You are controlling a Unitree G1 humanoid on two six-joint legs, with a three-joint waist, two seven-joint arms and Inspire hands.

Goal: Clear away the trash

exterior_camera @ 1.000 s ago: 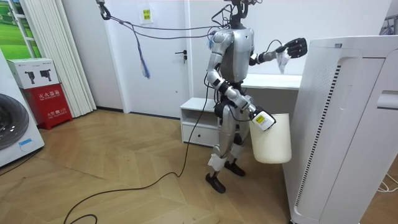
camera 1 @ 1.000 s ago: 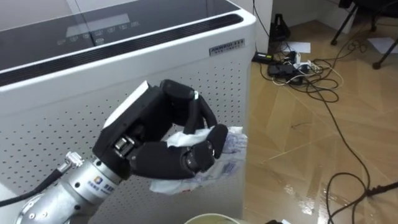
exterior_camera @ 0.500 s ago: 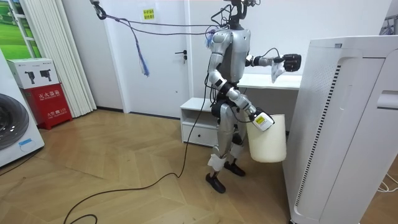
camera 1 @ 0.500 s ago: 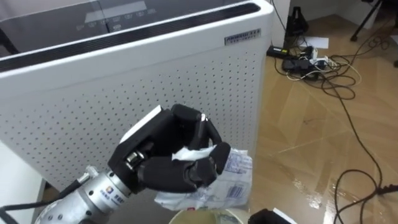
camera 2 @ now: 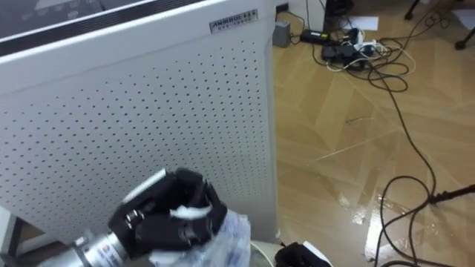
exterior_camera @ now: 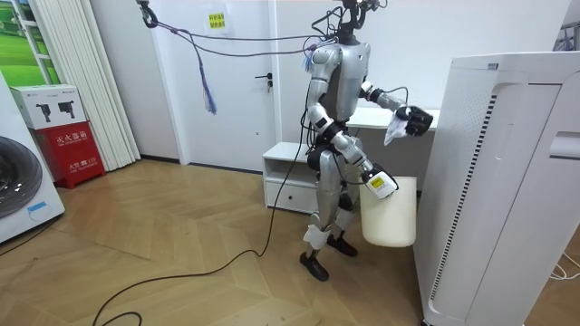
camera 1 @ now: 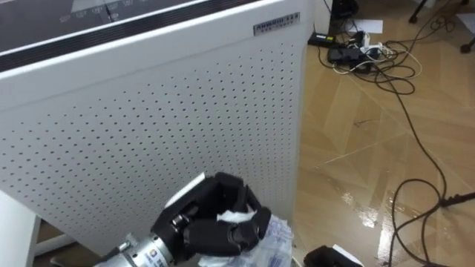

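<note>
Beside the tall white machine point(camera 1: 148, 111) on the wood floor point(camera 1: 356, 148), the left hand point(camera 1: 211, 226), curled round the crumpled wrapper point(camera 1: 273, 239), has sunk from the machine's top edge to above the bin point(exterior_camera: 390, 213), so release looks near.

Light is reading bright and even; wood floor point(camera 1: 356, 170) is throwing glare patches beside white perforated unit point(camera 1: 148, 133).

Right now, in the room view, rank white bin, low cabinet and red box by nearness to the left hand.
1. White bin, just below the left hand holding the wrapper.
2. Low white cabinet, beside the robot's legs.
3. Red box, far at the room view's left.
</note>
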